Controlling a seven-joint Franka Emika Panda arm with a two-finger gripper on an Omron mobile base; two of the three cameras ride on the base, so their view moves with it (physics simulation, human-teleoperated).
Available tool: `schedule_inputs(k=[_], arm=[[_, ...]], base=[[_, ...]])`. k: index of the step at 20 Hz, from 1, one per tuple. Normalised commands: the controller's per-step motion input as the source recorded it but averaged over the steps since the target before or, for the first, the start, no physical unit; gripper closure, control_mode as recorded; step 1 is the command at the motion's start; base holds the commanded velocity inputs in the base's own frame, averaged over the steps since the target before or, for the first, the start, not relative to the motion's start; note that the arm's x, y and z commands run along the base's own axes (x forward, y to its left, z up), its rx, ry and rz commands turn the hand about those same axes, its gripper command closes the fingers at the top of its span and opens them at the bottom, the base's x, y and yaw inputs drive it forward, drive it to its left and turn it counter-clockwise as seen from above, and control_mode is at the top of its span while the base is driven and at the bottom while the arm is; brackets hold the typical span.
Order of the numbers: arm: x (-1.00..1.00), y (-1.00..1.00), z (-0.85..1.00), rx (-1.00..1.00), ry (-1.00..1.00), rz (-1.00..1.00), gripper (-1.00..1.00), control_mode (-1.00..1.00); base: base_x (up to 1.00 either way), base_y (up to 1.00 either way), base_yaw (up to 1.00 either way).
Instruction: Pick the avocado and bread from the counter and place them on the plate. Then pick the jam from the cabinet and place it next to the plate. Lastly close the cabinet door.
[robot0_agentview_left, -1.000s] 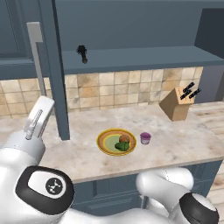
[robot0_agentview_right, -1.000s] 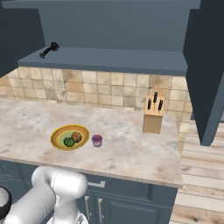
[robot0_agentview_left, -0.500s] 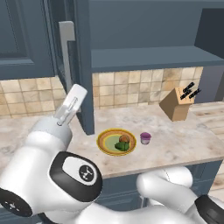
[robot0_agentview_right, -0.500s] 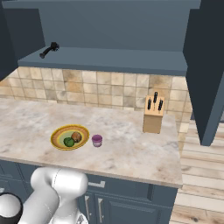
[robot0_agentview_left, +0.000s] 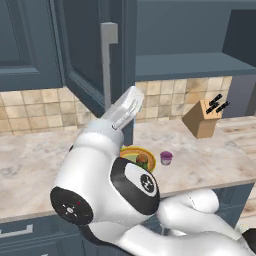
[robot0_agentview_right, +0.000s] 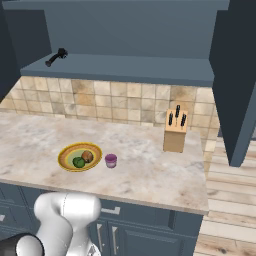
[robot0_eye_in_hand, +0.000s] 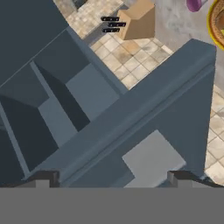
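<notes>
Item: the dark blue-grey panelled cabinet door (robot0_agentview_left: 85, 60) with its long vertical grey bar handle (robot0_agentview_left: 108, 70); we find it swung partway across the opening of the dark blue-grey wall cabinet (robot0_agentview_right: 125, 35), whose inner shelf (robot0_agentview_right: 125, 70) carries a slim black bottle-like object (robot0_agentview_right: 56, 56) at its left end. Item: the two-finger gripper (robot0_eye_in_hand: 113, 177) of the white arm (robot0_agentview_left: 107, 165); in the hand view we see its dark fingertips (robot0_eye_in_hand: 43, 177) standing wide apart with nothing between them, the door's edge lying just ahead of them and the grey handle end (robot0_eye_in_hand: 151, 159) lying between the tips and slightly beyond; we cannot tell whether either tip touches it. In the left base view the arm's forearm rises in front of the door, just beside the handle. Item: the long beige marbled stone counter (robot0_agentview_right: 150, 170). On it we list the round shallow plate with yellow-orange rim (robot0_agentview_right: 66, 152), holding the small dark green avocado ball (robot0_agentview_right: 78, 162) and the small brown bread lump (robot0_agentview_right: 88, 156), side by side. Item: the small squat pink-purple jam jar (robot0_agentview_right: 111, 160), upright on the counter just beside the plate's right rim, apart from it. Item: a tan wooden knife block with black handles (robot0_agentview_right: 175, 132), well to the right, near the tiled backsplash (robot0_agentview_right: 100, 102).
</notes>
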Motion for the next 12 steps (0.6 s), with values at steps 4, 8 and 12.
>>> schedule_inputs(k=[4,8,12], arm=[[0.14,-0.79,0.02,0.10,0.00,0.00,-1.00,-1.00],[0.24,-0.80,0.00,0.12,0.00,0.00,-1.00,-1.00],[0.44,-0.75,0.00,0.13,0.00,0.00,-1.00,-1.00]], base=[[0.00,0.00,0.00],[0.00,0.00,0.00],[0.00,0.00,0.00]])
